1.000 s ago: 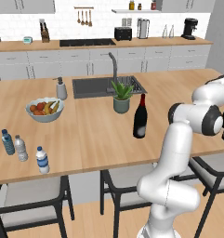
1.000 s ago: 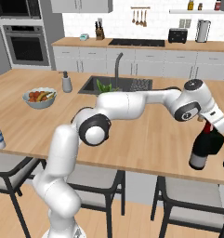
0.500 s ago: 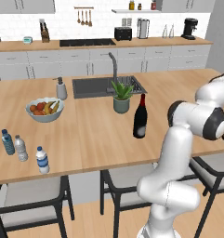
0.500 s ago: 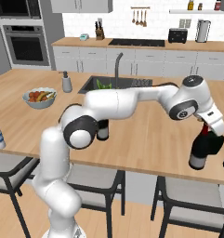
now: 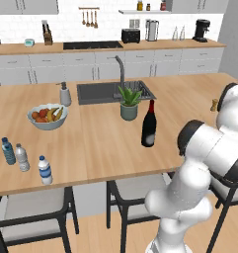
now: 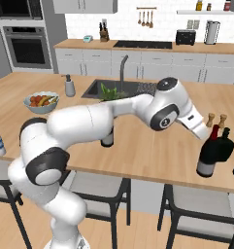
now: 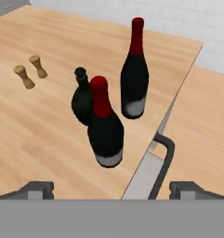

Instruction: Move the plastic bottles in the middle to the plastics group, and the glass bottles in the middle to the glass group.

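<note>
My gripper (image 7: 111,188) is open with nothing between its fingertips (image 7: 37,189), hovering above the right end of the island. Below it stand two dark wine bottles with red tops, one near (image 7: 105,132) and one farther (image 7: 134,81), beside a squat dark green bottle (image 7: 81,101). In the right base view my hand (image 6: 195,124) sits just left of these bottles (image 6: 208,156). Another red-topped wine bottle (image 5: 149,126) stands alone mid-counter. At the left edge a small blue-capped water bottle (image 5: 44,170) stands near a blue-tinted bottle (image 5: 8,150) and a clear greyish one (image 5: 22,157).
A fruit bowl (image 5: 47,116), soap dispenser (image 5: 65,94), potted plant (image 5: 129,104) and sink (image 5: 113,92) sit along the island's far side. Two wooden shakers (image 7: 30,71) stand past the glass bottles. The counter edge and a dark stool frame (image 7: 165,151) lie under my hand.
My jaws have spread a little wider, and my hand has drawn back up and left from the wine bottle at the right end, which stands free. The other bottles have not moved.
</note>
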